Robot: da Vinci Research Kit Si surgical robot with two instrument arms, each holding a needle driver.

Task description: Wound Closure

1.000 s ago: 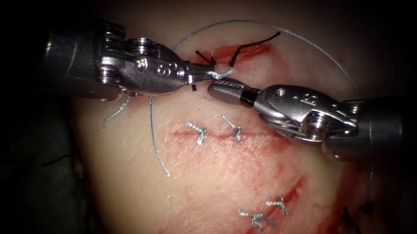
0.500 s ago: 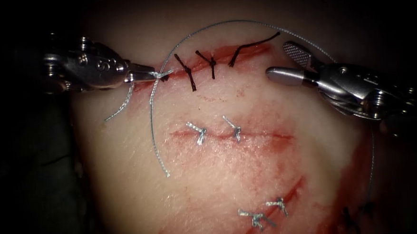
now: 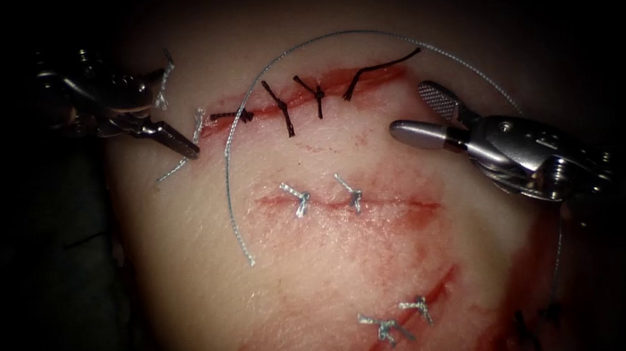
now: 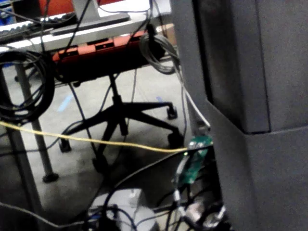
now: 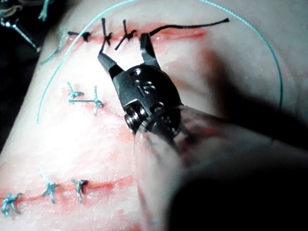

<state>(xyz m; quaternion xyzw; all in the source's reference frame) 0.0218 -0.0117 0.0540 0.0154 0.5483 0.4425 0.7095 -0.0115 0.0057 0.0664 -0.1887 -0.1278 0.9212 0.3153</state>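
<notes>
The thread (image 3: 236, 179) has been let go by the left tool (image 3: 183, 145), now backed off to the tissue's (image 3: 318, 268) left edge, jaws wide open and empty. The right tool (image 3: 417, 113) is held wide, empty too. No needle spotted.

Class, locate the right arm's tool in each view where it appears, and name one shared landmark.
Endoscope view: right tool, jaws open and empty, right of the top cut.
Right wrist view: right tool, jaws open, close to the dark stitches.
Shared landmark: long dark thread tail.
</notes>
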